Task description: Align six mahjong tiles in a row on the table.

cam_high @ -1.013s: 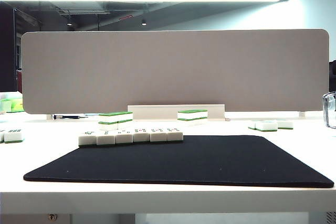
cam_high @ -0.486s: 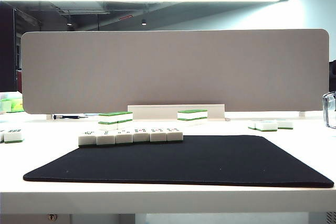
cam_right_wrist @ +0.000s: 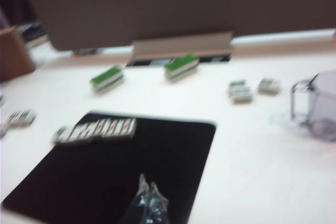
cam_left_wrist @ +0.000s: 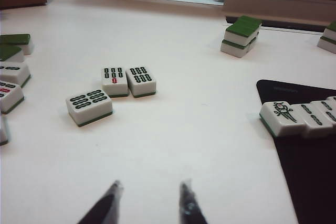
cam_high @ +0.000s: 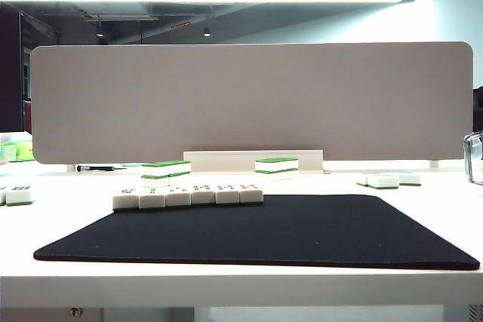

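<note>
Six mahjong tiles lie side by side in one row along the far edge of the black mat on the white table. The row's end tile shows in the left wrist view, and the whole row appears blurred in the right wrist view. My left gripper hovers open over bare table, with nothing between its fingers and well short of the row. My right gripper is shut and empty above the mat, on the near side of the row. Neither gripper shows in the exterior view.
Two double stacks with green tops stand behind the row. Loose tiles lie at the right and left; more lie near the left gripper. A clear container stands far right. A grey divider panel closes the back.
</note>
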`<action>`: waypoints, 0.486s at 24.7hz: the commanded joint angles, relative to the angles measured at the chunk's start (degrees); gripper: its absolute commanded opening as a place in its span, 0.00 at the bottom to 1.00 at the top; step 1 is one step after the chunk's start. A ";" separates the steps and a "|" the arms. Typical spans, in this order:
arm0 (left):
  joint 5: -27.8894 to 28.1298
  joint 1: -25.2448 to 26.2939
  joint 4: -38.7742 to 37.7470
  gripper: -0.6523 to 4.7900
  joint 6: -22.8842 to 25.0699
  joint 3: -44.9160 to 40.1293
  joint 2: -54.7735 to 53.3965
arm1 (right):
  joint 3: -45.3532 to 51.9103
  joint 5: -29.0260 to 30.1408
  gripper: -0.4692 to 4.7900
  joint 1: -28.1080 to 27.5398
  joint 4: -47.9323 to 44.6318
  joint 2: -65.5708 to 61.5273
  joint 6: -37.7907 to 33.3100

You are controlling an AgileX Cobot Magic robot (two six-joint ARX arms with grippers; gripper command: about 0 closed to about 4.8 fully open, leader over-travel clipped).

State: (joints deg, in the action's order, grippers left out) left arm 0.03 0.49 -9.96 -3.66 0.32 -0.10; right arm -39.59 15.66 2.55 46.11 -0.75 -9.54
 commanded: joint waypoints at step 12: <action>-0.04 -0.07 -0.70 0.38 0.22 0.04 0.00 | 22.36 -8.48 0.09 0.02 -30.18 0.79 -4.39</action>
State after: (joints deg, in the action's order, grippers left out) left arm 0.03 0.49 -9.96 -3.66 0.32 -0.08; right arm -18.13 9.02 2.52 18.81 -0.71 -13.74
